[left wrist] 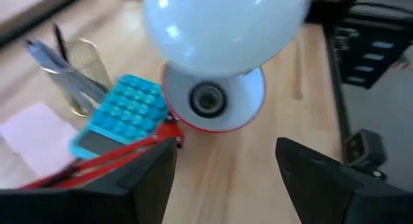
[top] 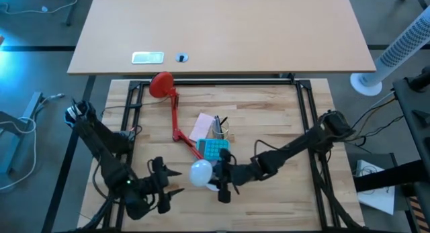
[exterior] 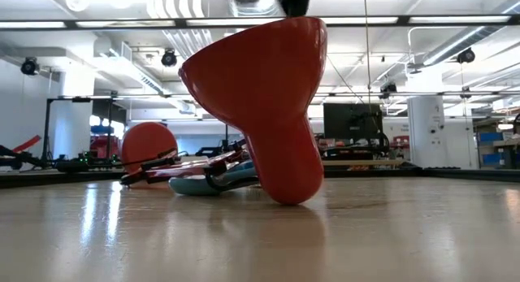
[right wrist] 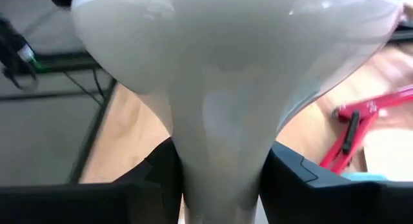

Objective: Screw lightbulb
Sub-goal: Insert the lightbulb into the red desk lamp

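right gripper (top: 222, 181): near the front middle of the table, fingers pinched on the narrow neck of the lightbulb (top: 201, 172); in the right wrist view the two dark fingers (right wrist: 155, 179) press against either side of the neck (right wrist: 219, 166).

left gripper (top: 169, 182): front left of the table, just beside the bulb, fingers spread wide and holding nothing; in the left wrist view its fingers (left wrist: 151, 179) stand well apart with bare wood between them, not touching anything.

lightbulb: held over the lamp shade (left wrist: 213, 101), its white dome (left wrist: 222, 24) pointing toward the left gripper, its neck toward the right gripper. long axis runs roughly level, from right gripper to left. the screw base is hidden between the right gripper's fingers.

lamp shade: red outside, white inside, a dark socket (left wrist: 206, 98) in its middle; stands on its narrow end on the wood, opening up. in the low view the shade (exterior: 260, 103) fills the middle and blocks both grippers. whether the bulb touches the shade cannot be told.

lamp: red arm (top: 178, 125) runs back to a round red base (top: 161, 85) at the rear left.

other items, mid-table: blue calculator (top: 215, 149), pink notepad (top: 203, 127), mesh pen cup (top: 220, 129) with pens.
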### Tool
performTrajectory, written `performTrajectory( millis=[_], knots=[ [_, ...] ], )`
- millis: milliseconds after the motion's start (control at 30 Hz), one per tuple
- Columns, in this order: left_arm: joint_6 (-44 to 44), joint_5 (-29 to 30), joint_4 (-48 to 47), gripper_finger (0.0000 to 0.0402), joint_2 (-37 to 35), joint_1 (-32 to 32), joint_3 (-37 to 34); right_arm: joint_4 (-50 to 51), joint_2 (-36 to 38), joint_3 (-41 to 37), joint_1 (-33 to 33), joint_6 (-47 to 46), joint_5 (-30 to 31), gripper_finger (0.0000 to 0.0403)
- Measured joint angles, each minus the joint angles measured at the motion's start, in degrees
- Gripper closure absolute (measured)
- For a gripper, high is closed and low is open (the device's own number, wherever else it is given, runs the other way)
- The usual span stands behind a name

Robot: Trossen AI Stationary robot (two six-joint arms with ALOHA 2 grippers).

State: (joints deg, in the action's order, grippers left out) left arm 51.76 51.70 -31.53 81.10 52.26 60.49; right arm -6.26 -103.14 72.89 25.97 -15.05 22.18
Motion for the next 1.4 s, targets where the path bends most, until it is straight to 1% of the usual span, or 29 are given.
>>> performTrajectory(
  millis=[67, 200, 267, 367, 400, 500, 600, 767, 900, 1133, 1333, 1400],
  knots=[
    [-1.0, -0.9, 7.3, 0.0148, -0.1, -0.1, -3.6, -2.3, -1.4, -0.3, -0.6, 0.6, -1.3, 0.0257],
    [-6.8, -1.7, 28.4, 0.0149, 0.1, -0.5, -12.7, -7.5, -2.0, -1.7, -0.7, 1.5, -1.2, 0.0264],
    [-9.3, -1.2, 37.5, 0.0149, 0.1, -1.0, -16.7, -9.3, -1.7, -3.0, -0.7, 1.8, -1.0, 0.0265],
    [-13.1, 1.7, 46.2, 0.0149, 0.1, -1.6, -21.1, -11.0, -1.3, -5.7, -0.8, 1.9, 0.8, 0.0262],
    [-14.6, 1.8, 48.2, 0.0149, 0.1, -2.2, -22.1, -12.5, -1.3, -7.0, -0.8, 1.3, 1.7, 0.0259],
    [-18.3, 1.7, 51.3, 0.0149, 0.3, -4.7, -24.4, -20.6, -1.3, -11.5, -0.8, -0.7, 2.4, 0.0256],
    [-20.7, -0.2, 53.6, 0.0149, 0.3, -7.7, -25.6, -25.6, -1.2, -14.1, -0.7, 0.9, 3.6, 0.0261],
    [-24.7, -6.7, 59.2, 0.0149, 0.9, -12.4, -26.5, -25.5, -1.2, -15.0, -0.5, 5.7, 3.7, 0.0263],
    [-28.9, -9.4, 65.9, 0.0149, 2.7, -13.9, -26.9, -25.3, -1.2, -15.3, -0.5, 6.0, 3.4, 0.0256],
    [-29.9, -9.4, 67.0, 0.0149, 5.0, -14.0, -25.6, -25.6, -1.2, -15.3, 0.1, 7.5, 2.9, 0.0259],
    [-34.7, -9.6, 69.7, 0.0149, 6.8, -14.1, -22.7, -25.2, -1.2, -15.3, 0.6, 9.7, 2.8, 0.0246],
    [-35.2, -10.7, 69.4, 0.0149, 7.0, -14.1, -22.0, -24.1, -1.1, -15.3, 0.8, 9.7, 2.8, 0.0245]
  ],
)
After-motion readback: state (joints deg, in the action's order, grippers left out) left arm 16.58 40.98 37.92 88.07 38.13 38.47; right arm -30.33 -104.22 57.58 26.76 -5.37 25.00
